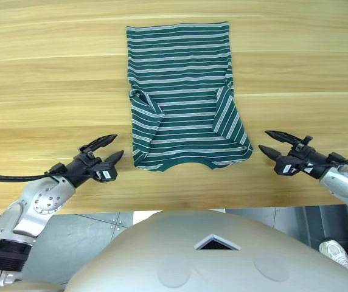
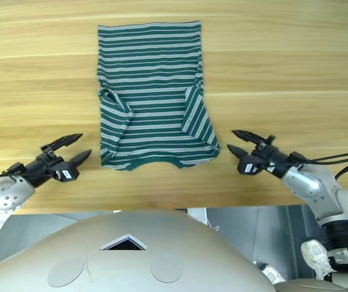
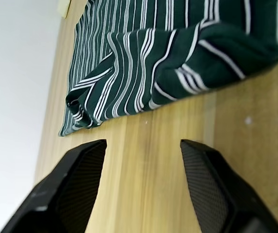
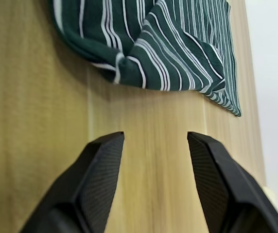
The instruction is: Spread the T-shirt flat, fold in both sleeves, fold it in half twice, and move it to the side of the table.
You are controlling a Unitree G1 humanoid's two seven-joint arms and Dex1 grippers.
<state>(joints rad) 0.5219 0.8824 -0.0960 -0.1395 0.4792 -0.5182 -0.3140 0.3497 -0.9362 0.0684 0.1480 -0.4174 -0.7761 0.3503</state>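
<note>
We see the striped T-shirt (image 1: 183, 97) lying mid-table (image 1: 46, 91), sleeves folded in. Our left gripper (image 1: 112, 147) and right gripper (image 1: 265, 140) flank its near corners, fingers apart, holding nothing.

The right claw (image 4: 154, 145), fingers spread, hovers over the table (image 4: 37, 97) near the T-shirt (image 4: 178, 43).

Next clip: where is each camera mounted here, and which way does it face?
Left eye view: on the head, facing forward and down at the T-shirt on the table; both arms show, left gripper and right gripper flanking it.
Right eye view: its stereo twin; same scene, same arms.
Left wrist view: on the left wrist, facing the T-shirt past its open fingers.
Right wrist view: likewise on the right wrist.
All four share the T-shirt.
</note>
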